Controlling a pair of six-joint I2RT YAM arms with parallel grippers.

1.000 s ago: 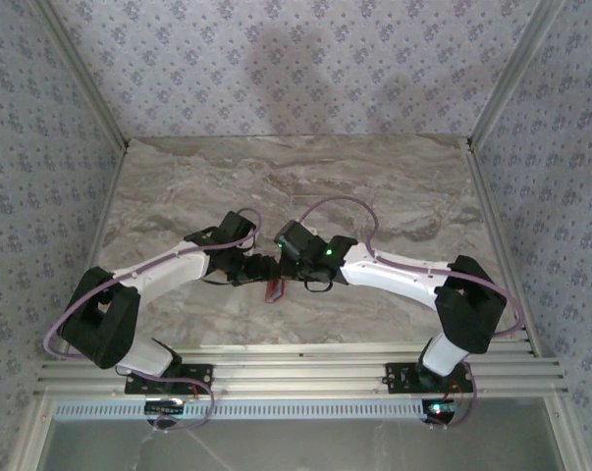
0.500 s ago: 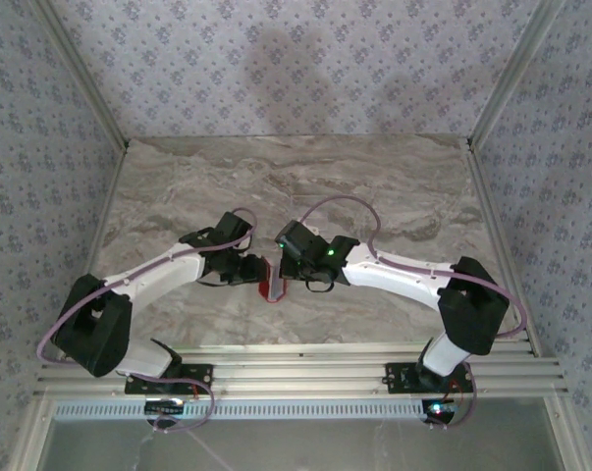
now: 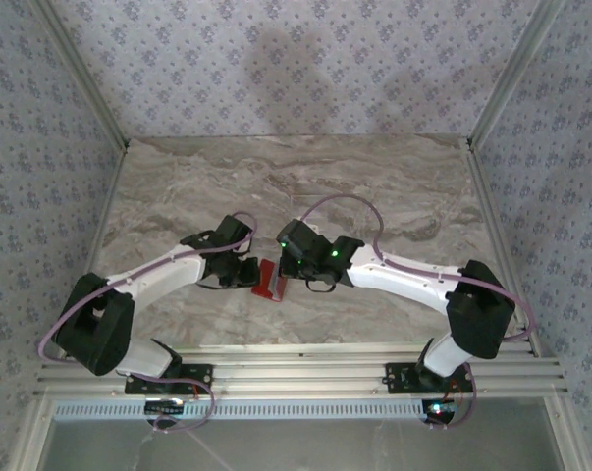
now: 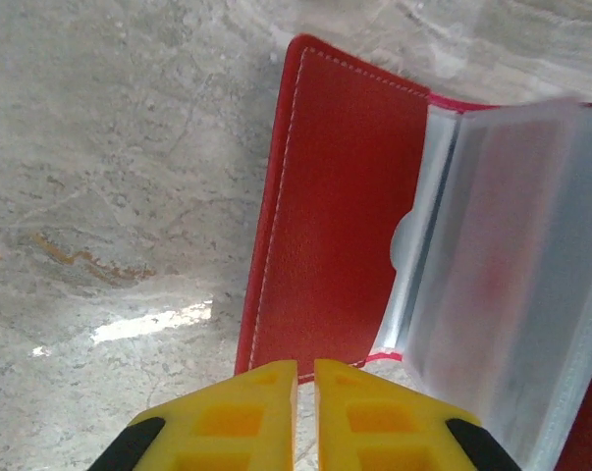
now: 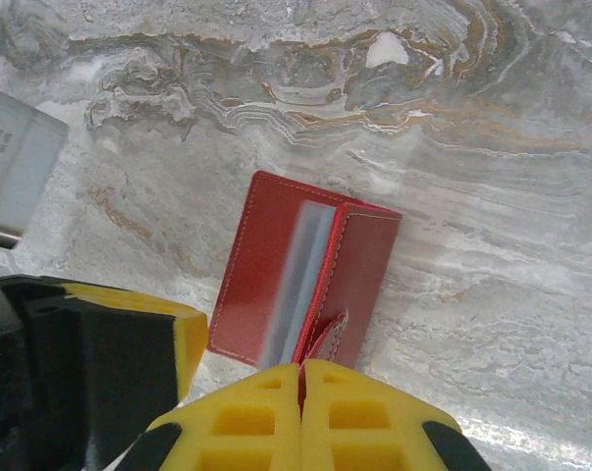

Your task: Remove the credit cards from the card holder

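The red card holder lies open on the marble table between my two grippers. In the left wrist view its left flap lies flat, and clear sleeves rise at the right. My left gripper is shut to a thin slit at that flap's near edge, with nothing seen between the fingers. My right gripper is shut on the holder's raised right cover near its small red tab. The credit cards are hidden; I make out none in the sleeves. A left gripper finger stands by the holder's near left corner.
The marble table stretches back to patterned walls on three sides. A metal rail with both arm bases runs along the near edge. A grey boxy part of the left arm shows at the upper left of the right wrist view.
My left gripper has closed from open to nearly together at the holder's edge. It has shifted slightly left, and the holder has spread wider.
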